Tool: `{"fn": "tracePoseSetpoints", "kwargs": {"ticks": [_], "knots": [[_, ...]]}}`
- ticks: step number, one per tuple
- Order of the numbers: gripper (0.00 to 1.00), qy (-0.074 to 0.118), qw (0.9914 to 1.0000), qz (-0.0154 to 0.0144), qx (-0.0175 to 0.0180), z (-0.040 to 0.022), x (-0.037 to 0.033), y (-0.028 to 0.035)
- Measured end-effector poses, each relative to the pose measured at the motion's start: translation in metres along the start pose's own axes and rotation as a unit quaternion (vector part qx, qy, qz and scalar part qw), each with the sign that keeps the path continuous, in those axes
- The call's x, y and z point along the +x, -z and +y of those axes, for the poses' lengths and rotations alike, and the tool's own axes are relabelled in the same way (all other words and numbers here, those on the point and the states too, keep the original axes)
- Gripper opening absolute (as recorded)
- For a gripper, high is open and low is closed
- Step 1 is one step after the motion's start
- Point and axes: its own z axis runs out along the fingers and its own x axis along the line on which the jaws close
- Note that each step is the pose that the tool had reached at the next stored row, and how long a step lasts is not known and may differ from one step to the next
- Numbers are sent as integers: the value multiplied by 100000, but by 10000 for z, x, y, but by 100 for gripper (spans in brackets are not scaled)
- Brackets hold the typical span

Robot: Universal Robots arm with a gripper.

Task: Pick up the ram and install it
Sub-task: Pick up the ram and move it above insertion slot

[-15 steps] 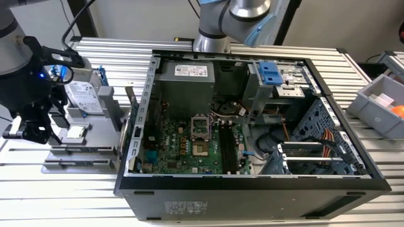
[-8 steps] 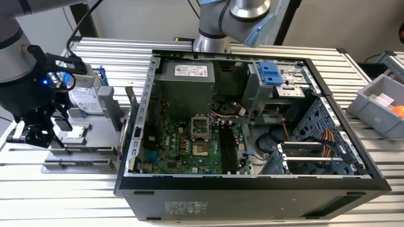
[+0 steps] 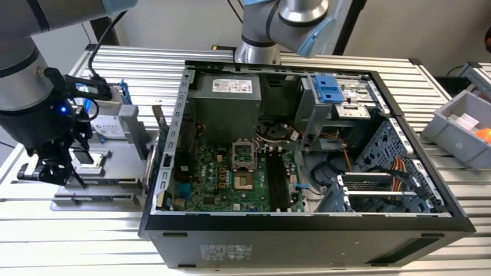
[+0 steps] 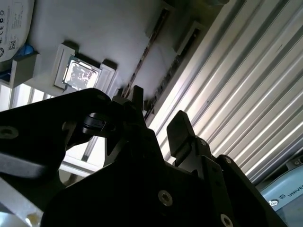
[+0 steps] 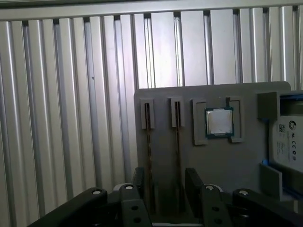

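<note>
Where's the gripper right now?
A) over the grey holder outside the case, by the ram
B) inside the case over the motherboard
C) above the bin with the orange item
A: in the exterior view the gripper hangs over the grey holder beside the case, and the first wrist view shows its open fingers by the ram sticks.

Little print is clear enough to read for certain. A white label (image 3: 231,85) of small print sits on the power supply (image 3: 226,112) in the case (image 3: 307,237), and a faint print block (image 3: 227,252) stands on the case's outer wall. The drive (image 5: 289,158) bears a white sticker (image 5: 285,137) of symbols and tiny lines, and a cut-off word marks the arm's blue cap (image 4: 289,201).
</note>
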Motion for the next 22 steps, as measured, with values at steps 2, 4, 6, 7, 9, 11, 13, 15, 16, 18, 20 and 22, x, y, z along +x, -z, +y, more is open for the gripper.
{"fn": "tracePoseSetpoints", "kwargs": {"ticks": [2, 4, 6, 7, 9, 11, 13, 15, 16, 18, 20, 22], "knots": [[100, -176, 100000, -1, 2, -9, 3, -35], [100, -310, 100000, -5, 3, -15, 7, -71], [100, -399, 99999, -8, 10, -18, 13, -108], [100, -441, 99999, -1, 3, -20, 16, -125], [100, -543, 99999, 7, 7, -24, 20, -162], [100, -619, 99998, 18, 15, -31, 22, -199], [100, -658, 99998, 35, 12, -38, 24, -234], [100, -685, 99998, 41, 14, -46, 28, -271], [100, -697, 99998, 47, 11, -49, 32, -289], [100, -706, 99997, 50, 13, -52, 41, -325], [100, -706, 99997, 53, 15, -54, 51, -361], [100, -710, 99997, 62, 23, -55, 55, -399]]}}
